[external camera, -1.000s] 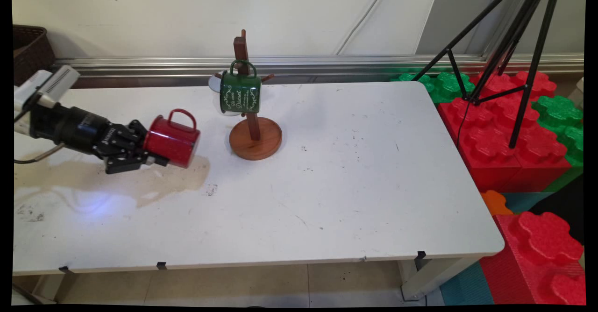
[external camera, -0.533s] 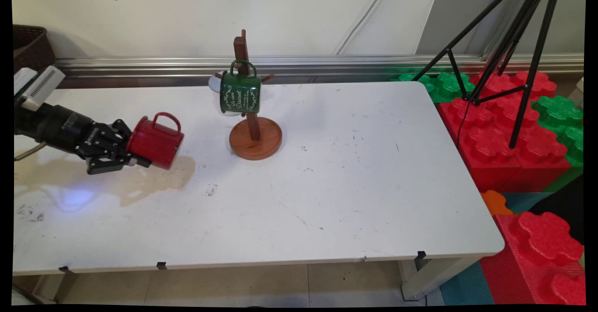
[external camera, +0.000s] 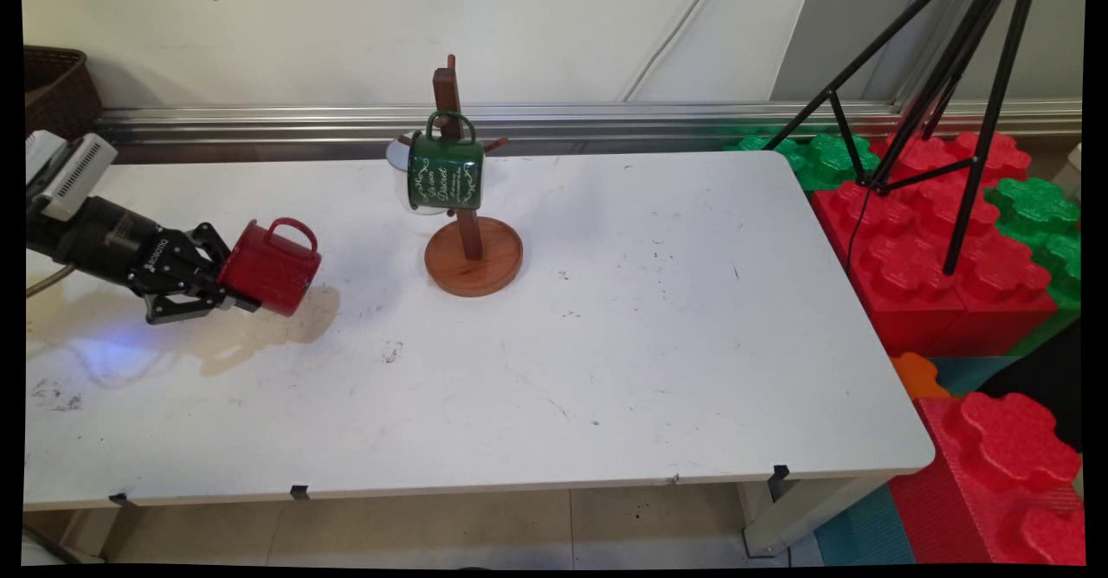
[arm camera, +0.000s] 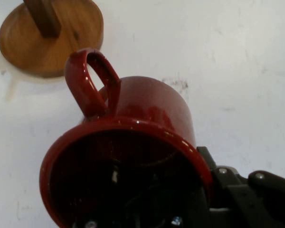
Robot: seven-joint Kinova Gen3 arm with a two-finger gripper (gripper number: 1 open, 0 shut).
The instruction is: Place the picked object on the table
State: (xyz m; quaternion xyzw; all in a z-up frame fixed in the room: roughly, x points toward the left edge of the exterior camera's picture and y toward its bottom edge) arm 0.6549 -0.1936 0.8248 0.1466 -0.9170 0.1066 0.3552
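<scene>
The black two-finger gripper (external camera: 227, 288) grips the rim of a glossy red enamel mug (external camera: 270, 266) held on its side above the white table (external camera: 606, 344), handle up, well left of the wooden mug tree (external camera: 470, 240).

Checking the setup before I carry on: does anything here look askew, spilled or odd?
Only the red mug is askew: the gripper holds it on its side above the table, handle up. The green mug hangs on the upright wooden rack. Nothing looks spilled, though the table is scuffed and stained.
</scene>
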